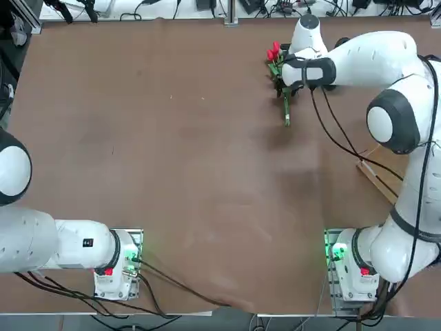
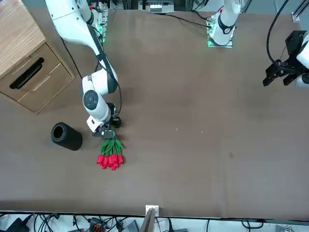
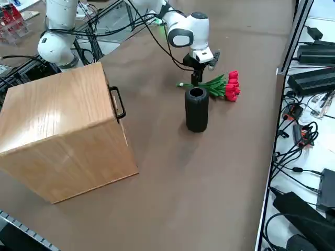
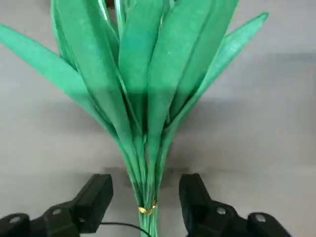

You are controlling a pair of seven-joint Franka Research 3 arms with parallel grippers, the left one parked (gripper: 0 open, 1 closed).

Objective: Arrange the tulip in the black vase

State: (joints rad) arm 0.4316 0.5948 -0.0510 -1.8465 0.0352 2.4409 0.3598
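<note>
Top view, tulip: the tulip [image 1: 286, 107] lies on the table [image 1: 172, 172], stem ends toward the arm bases; lifted like this, it would likely need turning stems-down, and a loose pinch could let it swivel.
Front view, black vase: the black vase [image 2: 66, 137] stands near the bunch, toward the robot's right; a low sideways swing of the arm could knock it over.
Right side view, vase mouth: narrow and open upward; slightly misaimed stems could catch the rim and tip the vase.
Right wrist view, right gripper: the right gripper [image 4: 146, 190] is wide open, holding nothing, one finger each side of the stems near the gold tie [image 4: 147, 209]; closing too high or shallow might miss stems or skew the bunch.
Right wrist view, leaves: the leaves [image 4: 168, 64] splay widely and could snag at the mouth.
</note>
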